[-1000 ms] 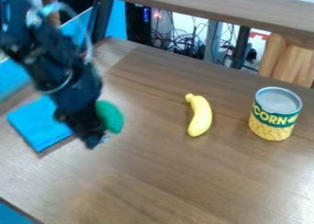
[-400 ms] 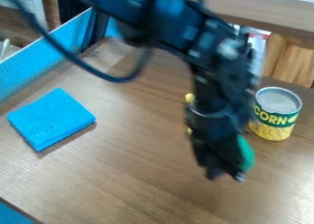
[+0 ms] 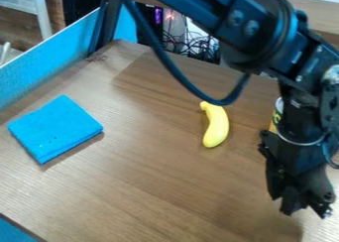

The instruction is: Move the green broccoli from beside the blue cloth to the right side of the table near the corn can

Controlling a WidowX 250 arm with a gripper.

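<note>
Camera view: pincer [image 3: 306, 211] hangs over the bench [image 3: 145, 161] at the lower right, pointing down, in front of the can [image 3: 277, 112]. You can't tell whether it is apart, together or clamped on something. Nearest thing is the can, on the bench at the right, mostly hidden behind the arm [image 3: 295, 67] — a strip of its pale top and yellow side shows. Touching or apart, you can't tell.

Banana [image 3: 217, 129] lies left of the can, well apart from the cloth [image 3: 56, 129], which sits folded at the far left.

Handling, your judgement call: can looks stiff, round and smooth; weight unknown, so treat it as possibly heavy. Take it square across the sides, around mid-height; an off-centre squeeze could roll it out. Banana is probably light, firm plastic, a bit slippery — grip across the thick middle, clear of the narrow stem. Cloth looks soft and light; pinch a folded edge, all layers together, or it may open up.
</note>
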